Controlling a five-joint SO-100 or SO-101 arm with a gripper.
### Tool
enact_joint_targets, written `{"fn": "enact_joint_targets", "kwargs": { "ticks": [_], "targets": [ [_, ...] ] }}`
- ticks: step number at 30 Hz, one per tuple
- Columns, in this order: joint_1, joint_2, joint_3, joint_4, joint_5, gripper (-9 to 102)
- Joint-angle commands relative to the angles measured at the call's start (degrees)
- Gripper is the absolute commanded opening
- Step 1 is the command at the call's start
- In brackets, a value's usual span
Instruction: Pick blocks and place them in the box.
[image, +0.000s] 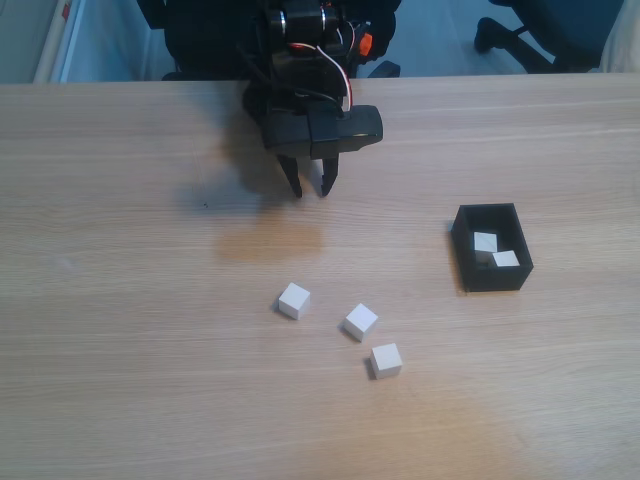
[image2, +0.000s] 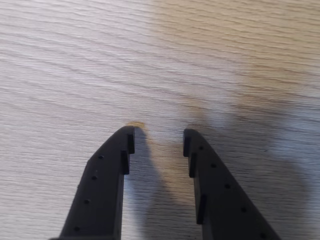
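End effector (image: 310, 188): jaws parted, empty, down at the surface (image: 120, 300).
Blocks: three loose (image: 294, 300) (image: 361, 321) (image: 386, 360), two in the box (image: 491, 247).
Handling: probably light, rigid, matte; pinch opposite flat faces.

In the fixed view the black arm reaches in from the top centre of the frame, red and white wires looping over its upper joints. Its gripper (image: 311, 188) is just above centre, pointing down at a slight tilt. In the wrist view the gripper (image2: 159, 135) rises from the bottom edge, its two dark fingers parted with a clear gap and nothing held between them.
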Motion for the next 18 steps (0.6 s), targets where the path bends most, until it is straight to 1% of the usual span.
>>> {"fn": "enact_joint_targets", "kwargs": {
  "ticks": [1, 18],
  "targets": [
    [7.8, 1.6, 3.6, 4.0, 5.4, 0],
    [7.9, 1.6, 3.6, 3.9, 5.9, 0]
  ]
}}
